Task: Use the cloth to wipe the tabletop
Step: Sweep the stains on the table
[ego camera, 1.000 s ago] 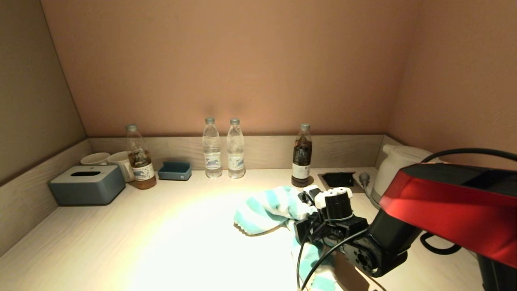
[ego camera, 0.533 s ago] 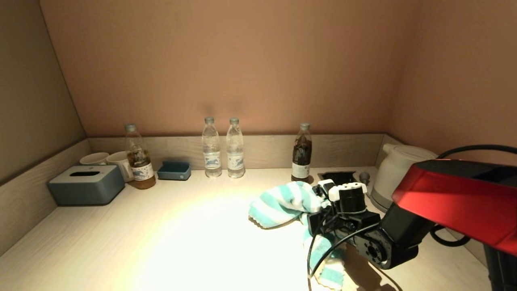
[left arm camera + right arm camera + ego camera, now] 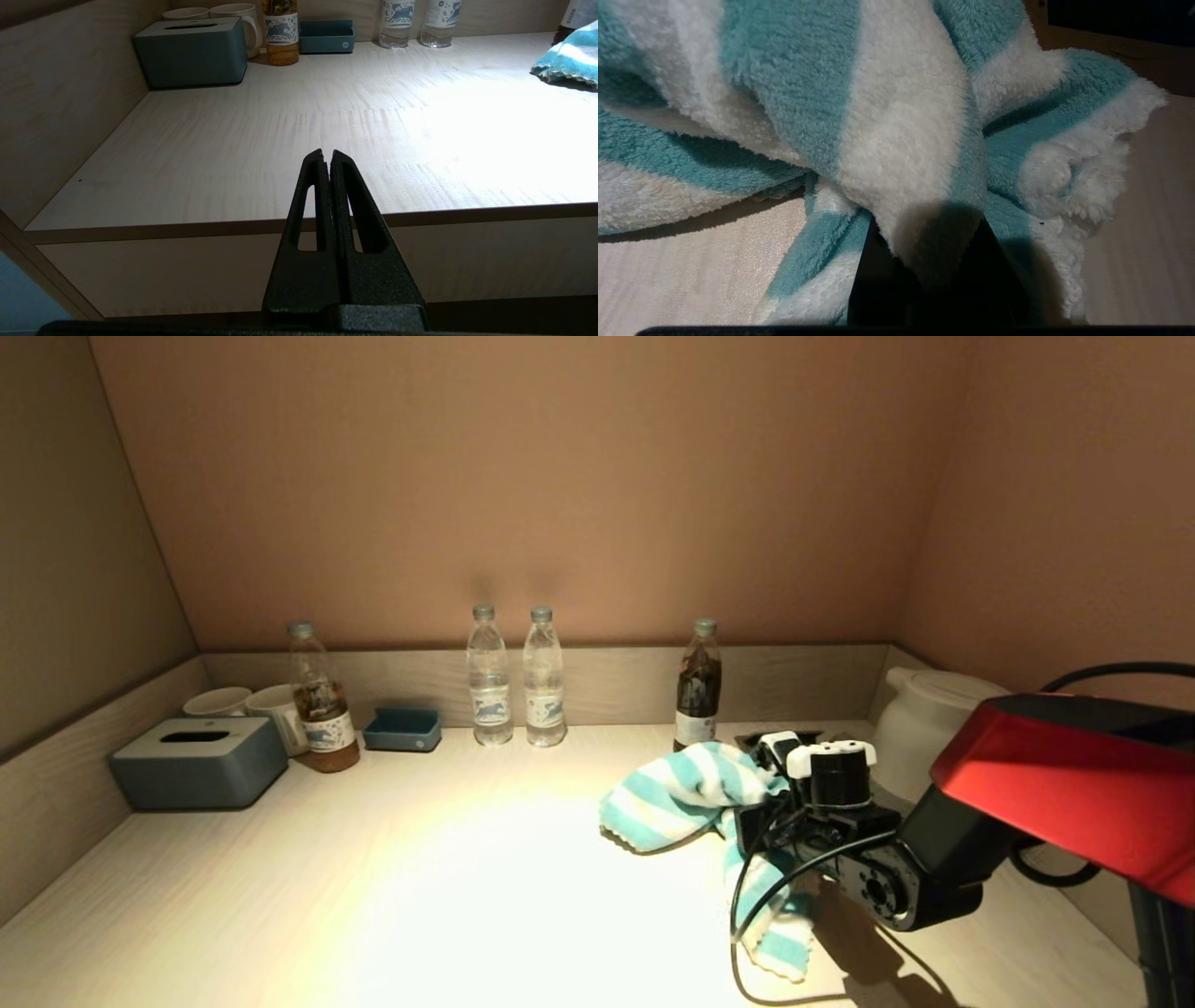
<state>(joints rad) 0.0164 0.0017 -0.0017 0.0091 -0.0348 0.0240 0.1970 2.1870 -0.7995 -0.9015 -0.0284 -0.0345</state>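
On the right of the tabletop: cloth (image 3: 686,789), teal-and-white striped, bunched in a heap with a tail trailing toward the near edge.
Right gripper (image 3: 761,803): clamped on a fold of the cloth, which drapes over its fingers in the right wrist view.
Cloth relative to gripper: the bulk lies to its left, so a leftward stroke would push the heap ahead.
Unwiped tabletop (image 3: 420,877): the broad span to the left.
Far hazard: dark bottle (image 3: 698,686) just behind the cloth.
Left gripper (image 3: 327,161): pressed together, parked off the near edge, well apart.
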